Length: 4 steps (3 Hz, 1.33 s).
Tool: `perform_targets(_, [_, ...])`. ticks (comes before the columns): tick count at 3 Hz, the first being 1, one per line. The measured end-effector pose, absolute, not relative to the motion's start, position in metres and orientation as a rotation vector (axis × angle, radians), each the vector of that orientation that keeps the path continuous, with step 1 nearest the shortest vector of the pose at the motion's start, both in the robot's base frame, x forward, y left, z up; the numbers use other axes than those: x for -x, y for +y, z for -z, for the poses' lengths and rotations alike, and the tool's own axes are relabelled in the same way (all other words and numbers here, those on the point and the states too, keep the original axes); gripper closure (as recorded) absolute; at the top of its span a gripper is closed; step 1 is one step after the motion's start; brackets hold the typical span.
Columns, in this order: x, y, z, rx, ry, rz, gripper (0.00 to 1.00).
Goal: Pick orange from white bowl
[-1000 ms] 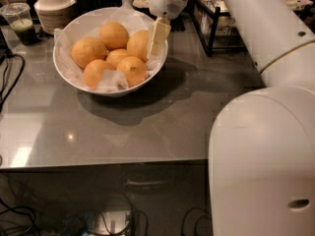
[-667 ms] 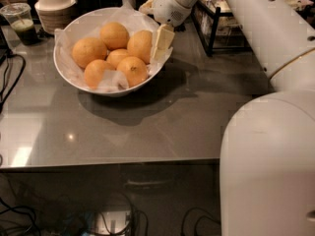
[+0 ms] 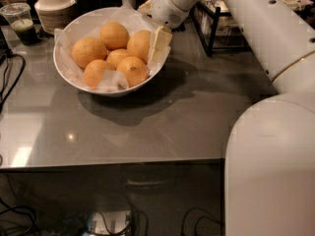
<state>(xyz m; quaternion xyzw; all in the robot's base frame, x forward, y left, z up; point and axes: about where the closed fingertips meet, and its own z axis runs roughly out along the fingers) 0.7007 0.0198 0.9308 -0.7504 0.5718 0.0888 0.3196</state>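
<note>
The white bowl (image 3: 66, 75) stands at the back left of the grey table, lined with crinkled white paper and holding several oranges. My gripper (image 3: 157, 47) reaches down from the upper right and is inside the bowl at its right rim. It is open beside the right side of the rightmost orange (image 3: 139, 44). Other oranges (image 3: 88, 51) lie to the left of it, untouched. My white arm (image 3: 256, 28) fills the right side of the view.
A stack of beige ribbed bowls (image 3: 53, 6) and a plastic cup with a green drink (image 3: 20, 22) stand behind the bowl at left. A black wire rack (image 3: 216, 21) is at the back right. Cables hang off the table's left edge (image 3: 7, 77).
The gripper stays at the bowl's right rim beside the rightmost orange, shifting only slightly. The arm's large lower body has moved a little to the right.
</note>
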Motion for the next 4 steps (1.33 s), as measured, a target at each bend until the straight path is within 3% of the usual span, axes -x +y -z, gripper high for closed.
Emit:
perform_targets(2, [-0.69, 0.026, -1.025, 1.881, 1.302, -0.007, 0.0])
perform_targets(3, [-0.689, 0.027, -1.031, 1.875, 1.292, 0.002, 0.0])
perform_targets(4, [-0.689, 0.027, -1.031, 1.875, 1.292, 0.002, 0.19])
